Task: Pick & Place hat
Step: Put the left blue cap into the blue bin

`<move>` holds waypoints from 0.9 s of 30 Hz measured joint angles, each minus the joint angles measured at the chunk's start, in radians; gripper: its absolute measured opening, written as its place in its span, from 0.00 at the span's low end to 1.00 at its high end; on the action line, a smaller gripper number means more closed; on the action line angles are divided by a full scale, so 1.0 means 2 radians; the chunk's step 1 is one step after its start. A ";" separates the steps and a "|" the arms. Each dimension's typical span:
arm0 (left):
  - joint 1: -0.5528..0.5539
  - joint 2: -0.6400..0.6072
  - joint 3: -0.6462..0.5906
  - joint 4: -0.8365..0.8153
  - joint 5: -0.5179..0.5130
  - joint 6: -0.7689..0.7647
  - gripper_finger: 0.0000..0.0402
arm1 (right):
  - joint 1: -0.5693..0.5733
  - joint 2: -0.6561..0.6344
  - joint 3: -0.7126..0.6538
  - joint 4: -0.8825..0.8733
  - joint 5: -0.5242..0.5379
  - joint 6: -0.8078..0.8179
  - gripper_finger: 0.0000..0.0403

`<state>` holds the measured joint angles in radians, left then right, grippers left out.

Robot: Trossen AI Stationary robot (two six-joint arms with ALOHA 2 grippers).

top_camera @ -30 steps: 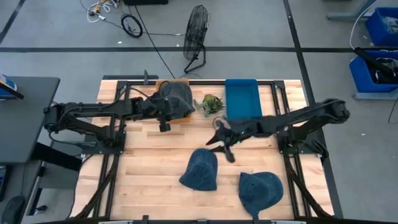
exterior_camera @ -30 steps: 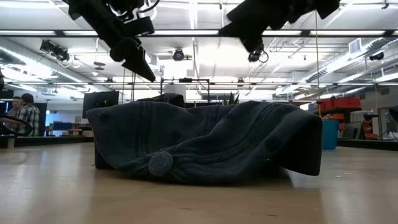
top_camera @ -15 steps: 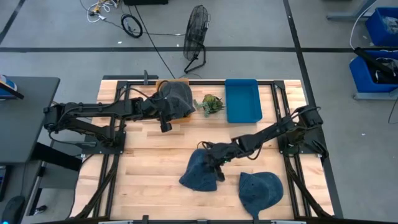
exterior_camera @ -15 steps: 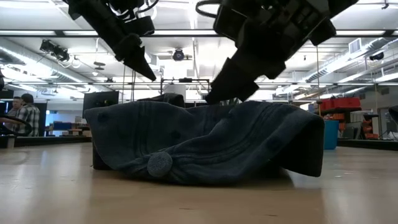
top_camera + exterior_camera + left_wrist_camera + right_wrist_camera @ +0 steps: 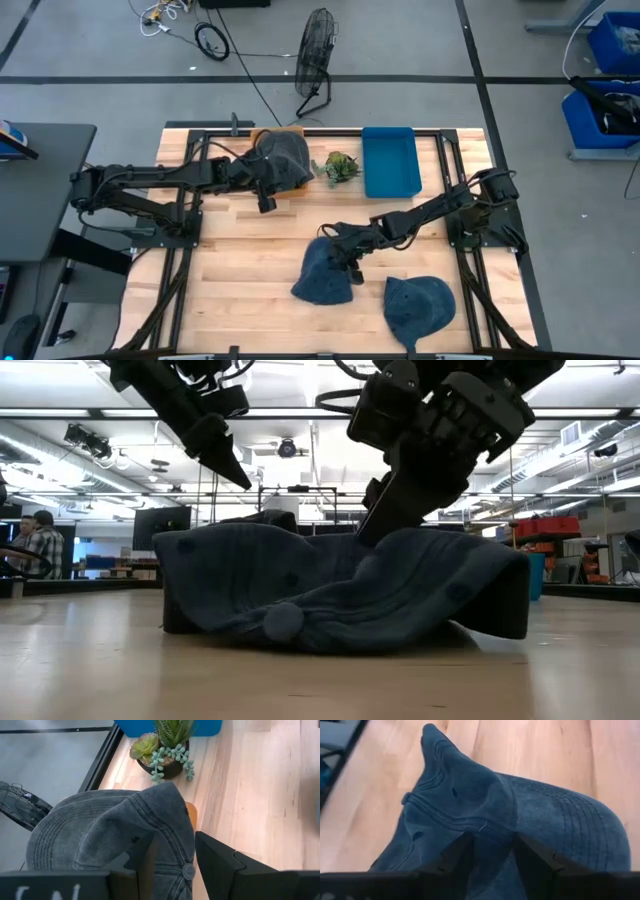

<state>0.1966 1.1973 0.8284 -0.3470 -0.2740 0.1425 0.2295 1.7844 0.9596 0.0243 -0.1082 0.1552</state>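
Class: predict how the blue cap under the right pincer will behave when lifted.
The blue cap is creased and sagging, so it will probably flop. Being soft fabric, it is likely light and unbreakable. The right pincer straddles a fold, which may slip loose.

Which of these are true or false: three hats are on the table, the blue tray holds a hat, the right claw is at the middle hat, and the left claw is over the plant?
Three hats on the table: true, a grey hat, a blue hat and another blue hat.
Blue tray holds a hat: false, nothing shows in it.
Right gripper at the middle blue hat: true.
Left gripper over the plant: false, it is beside the grey hat.
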 joint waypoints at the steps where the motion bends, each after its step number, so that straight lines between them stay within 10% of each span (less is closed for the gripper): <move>1: -0.001 0.000 0.000 0.000 0.002 0.000 0.35 | 0.000 0.000 0.000 -0.001 0.007 -0.005 0.38; 7: -0.008 0.000 0.000 0.000 0.003 0.027 0.35 | 0.000 -0.001 0.001 -0.040 0.053 -0.007 0.33; 14: -0.011 0.000 0.000 0.002 0.003 0.039 0.35 | 0.000 -0.001 0.000 -0.053 0.057 -0.019 0.04; 27: -0.011 0.000 0.000 0.002 0.003 0.039 0.35 | -0.001 -0.111 0.043 -0.208 0.085 -0.014 0.02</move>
<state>0.1749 1.1973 0.8284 -0.3428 -0.2687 0.2199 0.2278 1.5631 1.0453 -0.3917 0.0616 0.1276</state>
